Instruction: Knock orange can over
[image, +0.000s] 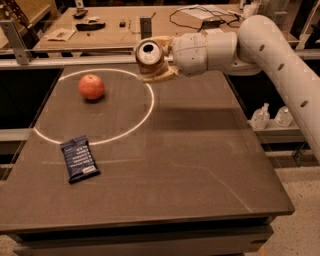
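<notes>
The orange can (148, 53) is held off the dark table (200, 165) near its far edge. It is tipped so that its silver pull-tab top faces the camera. My gripper (156, 61) is shut on the can, with tan fingers (161, 75) under and beside it. The white arm reaches in from the right. Most of the can's body is hidden behind its top and the fingers.
A reddish apple (91, 87) sits inside the white circle line (145, 117) at the far left. A dark blue snack packet (79, 159) lies at the front left on the circle line. Two small bottles (260, 116) stand on a lower shelf to the right. A cluttered bench is behind.
</notes>
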